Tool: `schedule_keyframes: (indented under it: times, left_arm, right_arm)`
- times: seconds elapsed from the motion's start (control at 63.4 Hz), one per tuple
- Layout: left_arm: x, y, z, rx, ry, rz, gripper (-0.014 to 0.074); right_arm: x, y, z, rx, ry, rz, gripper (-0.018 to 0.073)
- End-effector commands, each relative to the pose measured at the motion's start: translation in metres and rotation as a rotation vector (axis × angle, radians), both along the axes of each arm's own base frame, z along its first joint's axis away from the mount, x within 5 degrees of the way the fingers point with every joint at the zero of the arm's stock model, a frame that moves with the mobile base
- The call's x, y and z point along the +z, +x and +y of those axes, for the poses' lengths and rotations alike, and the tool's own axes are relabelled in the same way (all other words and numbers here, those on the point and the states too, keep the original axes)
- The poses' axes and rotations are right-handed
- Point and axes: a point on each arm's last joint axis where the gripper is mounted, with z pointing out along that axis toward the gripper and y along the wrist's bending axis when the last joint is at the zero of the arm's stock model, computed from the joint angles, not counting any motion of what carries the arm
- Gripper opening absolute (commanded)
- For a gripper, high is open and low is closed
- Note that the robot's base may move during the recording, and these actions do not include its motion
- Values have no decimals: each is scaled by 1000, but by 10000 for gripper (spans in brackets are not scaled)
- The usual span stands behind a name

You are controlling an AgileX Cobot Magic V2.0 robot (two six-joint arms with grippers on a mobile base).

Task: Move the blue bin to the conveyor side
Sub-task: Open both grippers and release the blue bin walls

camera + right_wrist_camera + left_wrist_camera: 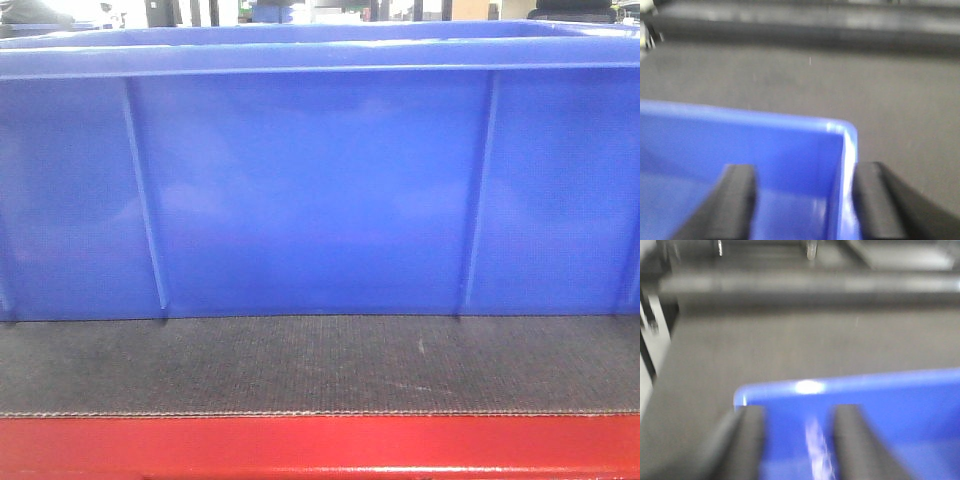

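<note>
From the front, the blue bin [320, 180] sits on the conveyor [320, 365], belt bare toward its red frame [320, 445]. Left wrist view: the left gripper [797, 440] is over the bin's inside near its corner, grip unclear. Right wrist view: the right gripper [802, 200] straddles the bin's corner wall, grip likewise unclear.

No readable text, labels, brands or numbers anywhere. Front view: the blue bin [320, 190] wall is plain, the conveyor [320, 365] belt and its red frame at 6 o'clock are unmarked, and the background strip at 12 o'clock is too small and washed out to read. Both wrist views are blurred; no lettering can be made out on the bin's rim or the belt.
</note>
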Motion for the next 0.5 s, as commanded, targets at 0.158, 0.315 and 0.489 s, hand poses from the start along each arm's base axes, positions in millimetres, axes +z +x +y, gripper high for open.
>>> schedule_keyframes:
  times: [0.158, 0.315, 0.489]
  left_arm:
    - [48, -40, 9, -3, -15, -155, 5]
    - [54, -62, 17, 32, 4, -104, 3]
    - [36, -78, 23, 46, 19, -37, 3]
  right_arm:
    - [54, -37, -9, 1, 35, -178, -98]
    - [61, -55, -14, 0, 30, -155, -85]
    - [58, -72, -18, 0, 34, -172, -87]
